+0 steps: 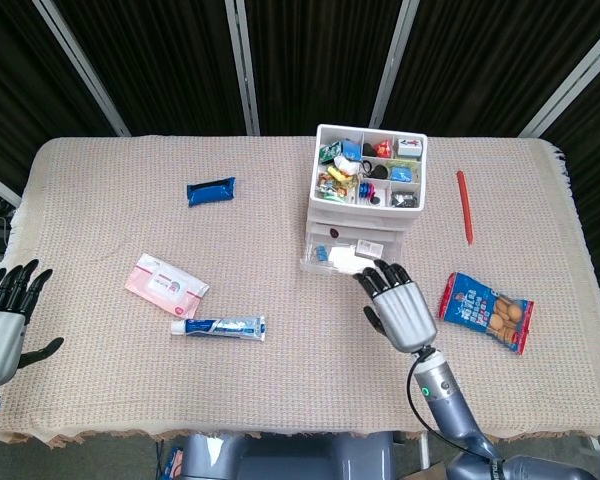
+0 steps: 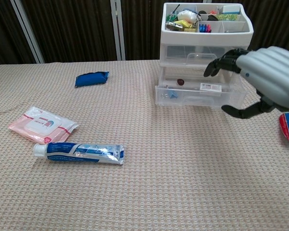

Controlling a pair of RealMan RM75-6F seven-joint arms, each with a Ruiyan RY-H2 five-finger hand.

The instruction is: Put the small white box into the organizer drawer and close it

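A: Two hands in view, both holding nothing. Start w/ the big stuff?

B: Beige woven tablecloth (image 1: 280, 380) covers the whole table. At the back, right of centre, the clear plastic organizer with a white compartment tray on top (image 1: 370, 180); tray is full of small bits. Its bottom drawer (image 2: 199, 95) is pulled out toward the robot.

A: Small white box?

B: Small white labelled box (image 2: 212, 86) lies flat inside that open drawer, right half, w/ a small dark round item and something blue toward the left end.

A: Right hand?

B: Right hand (image 1: 395, 308) sits just in front of the drawer, palm down, fingers spread, tips near the drawer front; can't tell if touching.

A: Left?

B: Left hand (image 1: 2, 322) at the table's far left edge, fingers straight and a bit apart, thumb out.

A: Rest?

B: Blue cookie packet (image 1: 486, 311) right of the right hand, blue-white toothpaste tube (image 1: 219, 327), pink wipes pack (image 1: 166, 285), dark blue pouch (image 1: 211, 190), thin red pen (image 1: 464, 205) beside the organizer.
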